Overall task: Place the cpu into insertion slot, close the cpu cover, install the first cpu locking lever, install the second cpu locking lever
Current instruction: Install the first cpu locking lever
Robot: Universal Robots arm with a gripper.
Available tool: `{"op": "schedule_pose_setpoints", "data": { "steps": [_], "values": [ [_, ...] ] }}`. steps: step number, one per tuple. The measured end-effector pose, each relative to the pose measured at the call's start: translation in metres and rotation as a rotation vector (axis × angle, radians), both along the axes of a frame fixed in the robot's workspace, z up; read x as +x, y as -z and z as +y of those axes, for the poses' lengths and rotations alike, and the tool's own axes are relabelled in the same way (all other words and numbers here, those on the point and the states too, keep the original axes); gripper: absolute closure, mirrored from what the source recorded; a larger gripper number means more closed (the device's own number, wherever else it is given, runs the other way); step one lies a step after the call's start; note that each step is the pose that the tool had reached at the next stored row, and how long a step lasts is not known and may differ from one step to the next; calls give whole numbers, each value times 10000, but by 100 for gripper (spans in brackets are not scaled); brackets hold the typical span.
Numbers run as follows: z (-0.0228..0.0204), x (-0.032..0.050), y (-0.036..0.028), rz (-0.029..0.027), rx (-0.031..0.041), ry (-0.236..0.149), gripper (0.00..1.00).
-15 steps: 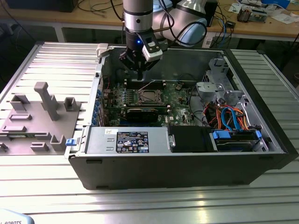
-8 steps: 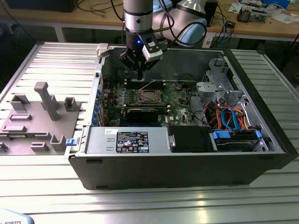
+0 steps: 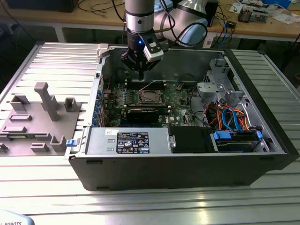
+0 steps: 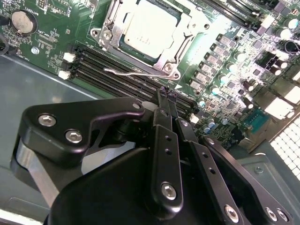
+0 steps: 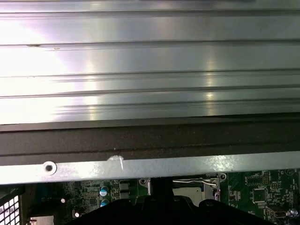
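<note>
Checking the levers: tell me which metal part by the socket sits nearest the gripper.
The thin wire lever along the socket's edge, beside the black memory slots, lies closest to the gripper; the cover sits farther.

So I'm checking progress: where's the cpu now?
The cpu sits in the insertion slot under the closed cpu cover in the second wrist view, beside the black memory slots.

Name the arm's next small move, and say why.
Probably lower the pincer onto the wire lever. The cpu lies seated with the cover down around it, and the lever beside the cover looks unlatched. The pincer hangs shut and empty just short of it.
</note>
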State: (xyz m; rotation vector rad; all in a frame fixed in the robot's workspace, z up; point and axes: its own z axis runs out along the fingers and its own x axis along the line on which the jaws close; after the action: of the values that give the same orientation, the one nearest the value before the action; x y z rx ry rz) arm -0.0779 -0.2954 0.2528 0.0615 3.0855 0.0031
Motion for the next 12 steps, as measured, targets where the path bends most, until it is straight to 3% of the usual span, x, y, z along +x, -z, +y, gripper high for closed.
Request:
{"op": "schedule_pose_setpoints", "data": {
  "steps": [8, 12],
  "values": [
    [51, 14, 23, -1, 1, 0, 89],
    [53, 18, 47, -1, 12, 28, 89]
  ]
}}
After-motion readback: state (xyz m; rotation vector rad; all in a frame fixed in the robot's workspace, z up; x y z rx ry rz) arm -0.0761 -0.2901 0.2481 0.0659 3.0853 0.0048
